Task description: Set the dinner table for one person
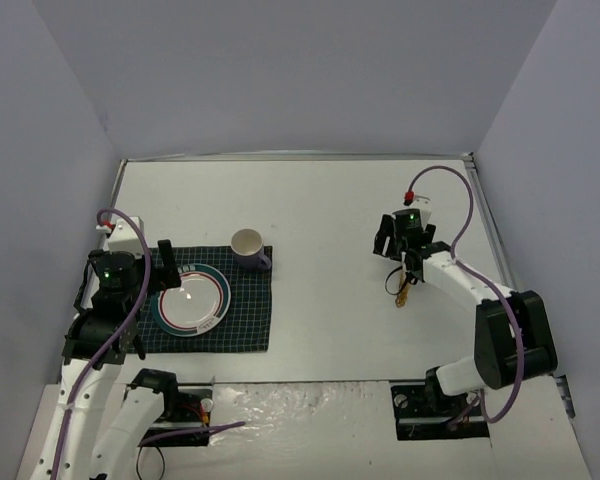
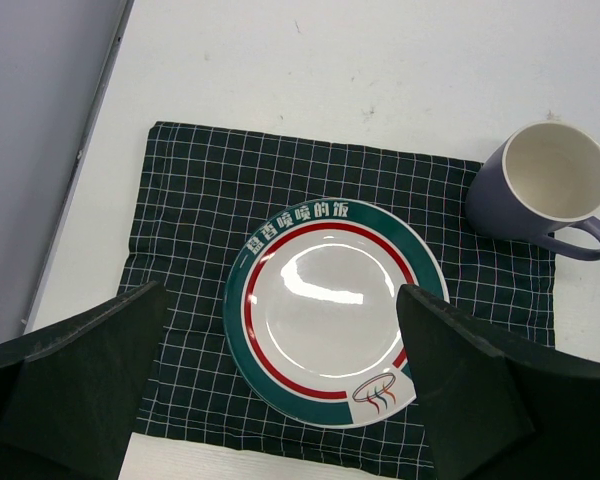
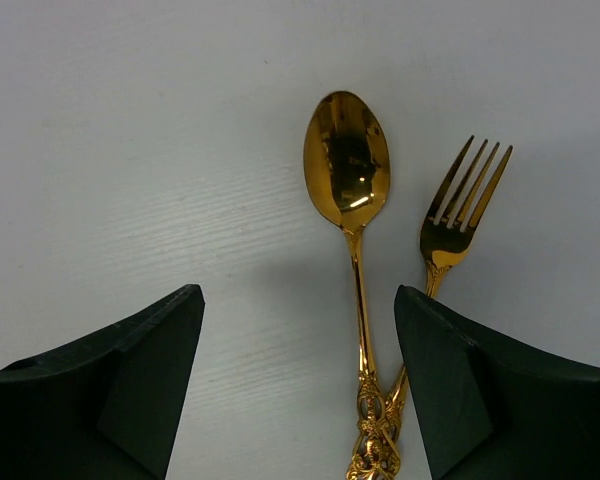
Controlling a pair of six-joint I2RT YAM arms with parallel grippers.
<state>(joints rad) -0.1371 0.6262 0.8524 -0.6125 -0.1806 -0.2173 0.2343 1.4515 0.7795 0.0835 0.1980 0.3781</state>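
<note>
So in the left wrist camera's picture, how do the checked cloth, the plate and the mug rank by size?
Largest to smallest:
1. the checked cloth
2. the plate, lying on it
3. the mug, clearly the smallest

Large white rectangular dinner table, metal-rimmed: carries dark green checked cloth, gold metal spoon, gold metal fork, handles touching.

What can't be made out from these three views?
- Spoon and fork handle ends: right wrist view, cut off by the bottom edge.
- Cloth near corners: left wrist view, behind the left gripper's fingers.
- Cutlery in top view: too small to tell apart, partly under the right arm.
</note>
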